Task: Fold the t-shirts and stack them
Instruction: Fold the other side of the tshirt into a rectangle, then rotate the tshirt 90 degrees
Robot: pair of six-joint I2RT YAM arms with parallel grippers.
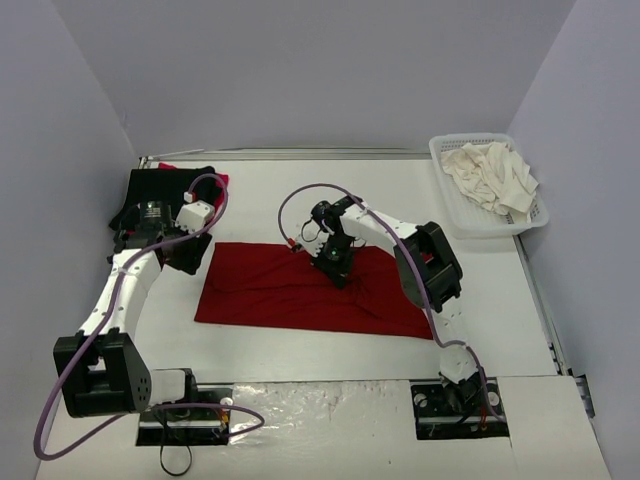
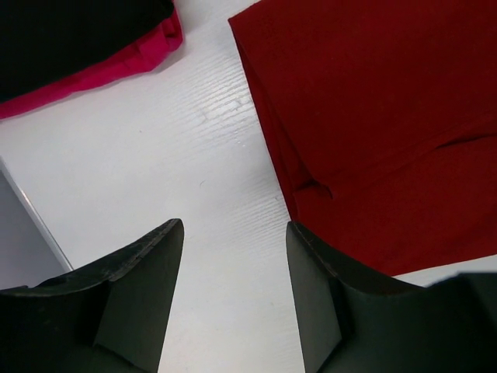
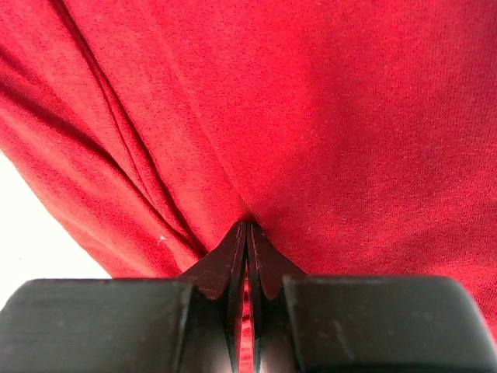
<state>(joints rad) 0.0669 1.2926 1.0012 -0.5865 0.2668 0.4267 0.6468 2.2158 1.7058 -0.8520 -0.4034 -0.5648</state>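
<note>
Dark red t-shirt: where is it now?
Top view: dark red t-shirt lies mid-table, right gripper pinching its far side, black t-shirt to its far left.

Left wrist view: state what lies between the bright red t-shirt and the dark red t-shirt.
Only a bare strip of white table separates the bright red t-shirt from the dark red t-shirt; the left wrist view shows it.

My view of the cell: a white table boxed in by plain walls.
I see the white table (image 1: pixel 300 365) meet a pale grey back wall (image 1: pixel 320 70), with a left wall (image 1: pixel 50 150) and a right wall (image 1: pixel 595 150) of the same colour; the light is even and the shadows are soft.
</note>
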